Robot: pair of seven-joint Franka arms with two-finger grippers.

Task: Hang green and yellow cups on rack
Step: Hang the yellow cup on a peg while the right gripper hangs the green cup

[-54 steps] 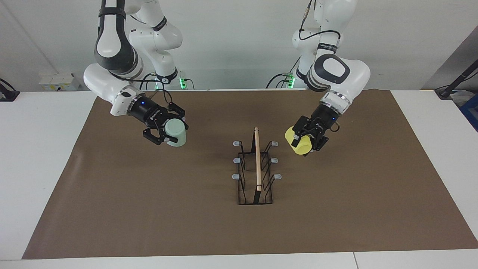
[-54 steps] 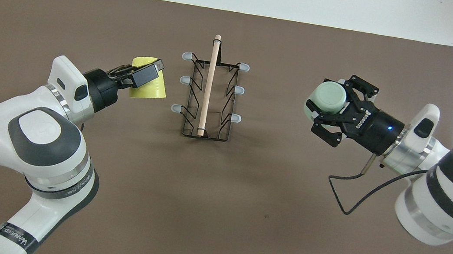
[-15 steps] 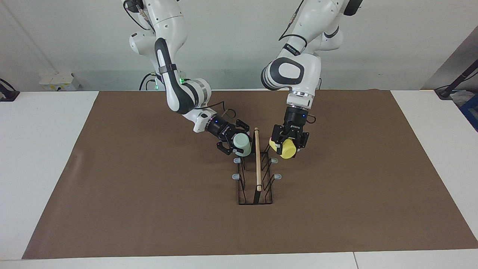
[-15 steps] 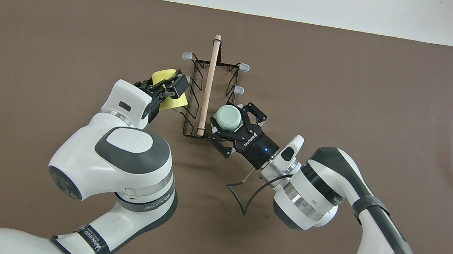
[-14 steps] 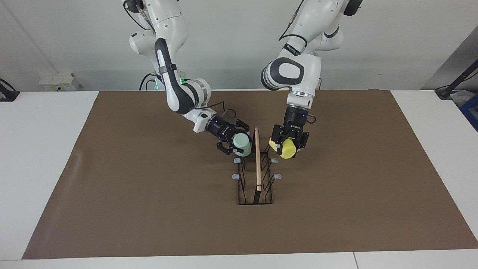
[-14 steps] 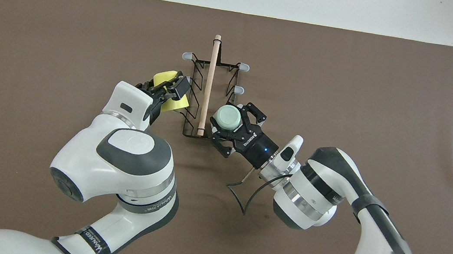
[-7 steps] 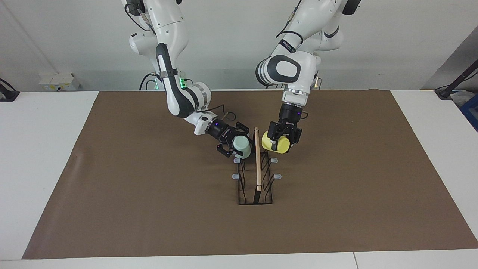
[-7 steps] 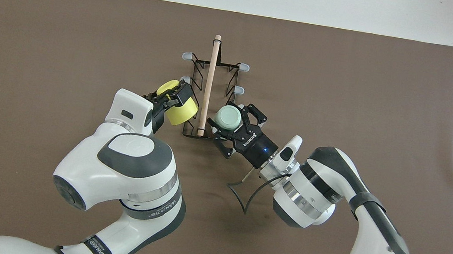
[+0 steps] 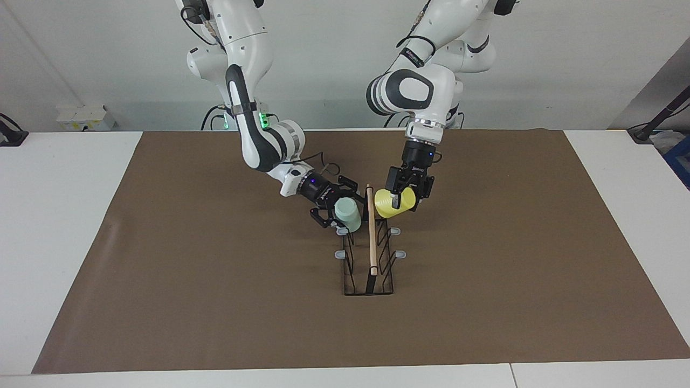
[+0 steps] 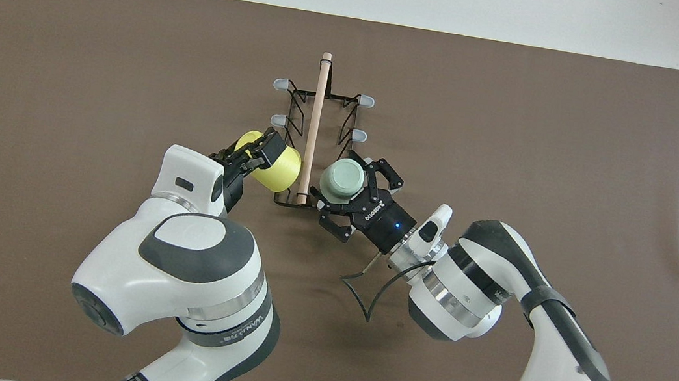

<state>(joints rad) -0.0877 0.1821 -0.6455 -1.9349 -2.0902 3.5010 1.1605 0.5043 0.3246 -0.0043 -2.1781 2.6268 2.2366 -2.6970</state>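
The left gripper (image 9: pixel 399 199) is clamped on the yellow cup (image 9: pixel 389 204). One finger (image 9: pixel 397 201) lies across the cup's wall; the second is hidden by the cup in the facing view. The cup is tipped on its side, with its mouth turned toward the rack (image 9: pixel 371 283). It is held at the rack's end nearest the robots, on the left arm's side of the wooden rod (image 9: pixel 371 237). Whether it touches a prong cannot be made out, as the cup covers that spot in both views.

The right gripper (image 9: pixel 337 208) is at the green cup (image 9: pixel 347 214), which lies within its reach. It is open and has let go of the cup. The green cup sits base up at the same end of the rack, on the right arm's side of the rod. It covers the place where the nearest prong on that side would be. Contact between cup and prong is hidden.

Four grey-tipped prongs show, two on each side, all bare. The rack stands upright on the brown mat (image 9: pixel 215 296), which covers the middle of the white table (image 9: pixel 54 215). The rack's end toward the robots is partly screened by both cups and both grippers. The upper links of both arms are cut off at the frame edge in the facing view.
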